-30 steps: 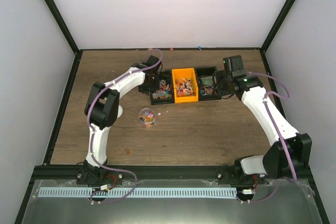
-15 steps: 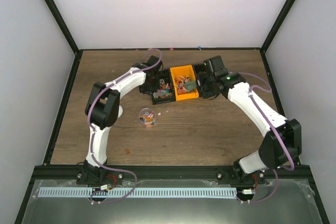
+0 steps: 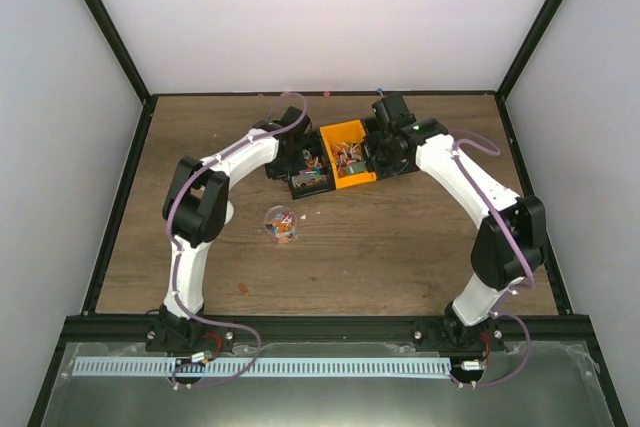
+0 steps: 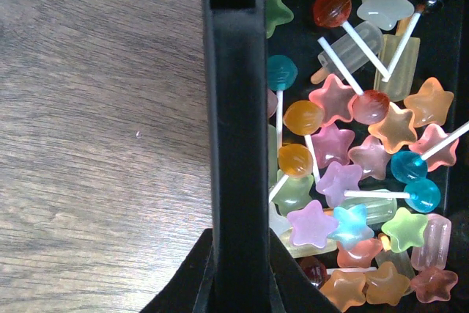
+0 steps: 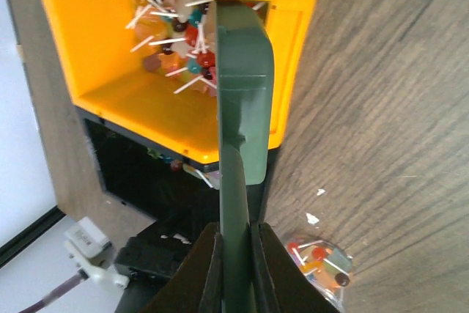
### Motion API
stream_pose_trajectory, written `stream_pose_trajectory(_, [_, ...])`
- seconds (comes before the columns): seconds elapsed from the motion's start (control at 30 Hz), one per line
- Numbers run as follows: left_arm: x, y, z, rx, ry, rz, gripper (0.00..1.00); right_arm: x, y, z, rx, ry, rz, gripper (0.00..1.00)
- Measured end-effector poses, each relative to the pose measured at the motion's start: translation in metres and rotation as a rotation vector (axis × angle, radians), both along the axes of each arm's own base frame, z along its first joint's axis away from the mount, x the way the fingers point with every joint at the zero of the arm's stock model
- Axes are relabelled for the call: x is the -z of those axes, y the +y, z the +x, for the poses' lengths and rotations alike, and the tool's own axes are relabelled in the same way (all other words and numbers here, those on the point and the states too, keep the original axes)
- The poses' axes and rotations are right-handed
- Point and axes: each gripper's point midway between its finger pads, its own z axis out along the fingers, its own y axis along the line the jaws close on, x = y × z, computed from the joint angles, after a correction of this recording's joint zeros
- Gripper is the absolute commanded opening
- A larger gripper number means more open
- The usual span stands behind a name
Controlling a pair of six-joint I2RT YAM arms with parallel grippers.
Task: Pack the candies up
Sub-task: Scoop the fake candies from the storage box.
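The candies (image 4: 344, 174) are star shapes and lollipops in mixed colours, heaped in a black bin (image 3: 308, 181). My left gripper (image 4: 236, 243) is shut on that bin's left wall (image 4: 234, 108). My right gripper (image 5: 236, 234) is shut on the handle of the green scoop (image 5: 245, 86), whose blade reaches over the rim of the yellow bin (image 5: 132, 100). Lollipops (image 5: 183, 38) lie in the yellow bin's middle and front. The small clear jar (image 5: 320, 263) stands on the table with a few candies inside. From above, the left gripper (image 3: 297, 152) and right gripper (image 3: 380, 147) flank the bins.
The yellow bin (image 3: 345, 154) sits askew next to the black bin. The jar (image 3: 280, 224) stands alone on the wooden table (image 3: 420, 237), in front of the bins. A few small scraps (image 5: 313, 218) lie on the wood near the jar. Black frame posts edge the table.
My right arm has swung left with the scoop, from the right-hand black bin to over the yellow bin. The yellow bin has shifted and turned slightly. The left arm has stayed put.
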Motion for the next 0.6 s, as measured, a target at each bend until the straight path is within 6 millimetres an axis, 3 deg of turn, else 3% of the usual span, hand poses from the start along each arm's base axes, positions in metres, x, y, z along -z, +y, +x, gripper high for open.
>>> stream_pose_trajectory(0.4, [0.0,0.0,0.0,-0.007,0.0,0.001,0.04,0.01,-0.002,-0.01,-0.008,0.066,-0.024,0.01])
stream_pose_trajectory(0.6, [0.0,0.0,0.0,-0.006,0.0,0.001,0.04,0.041,0.014,0.015,-0.027,0.084,-0.011,0.01])
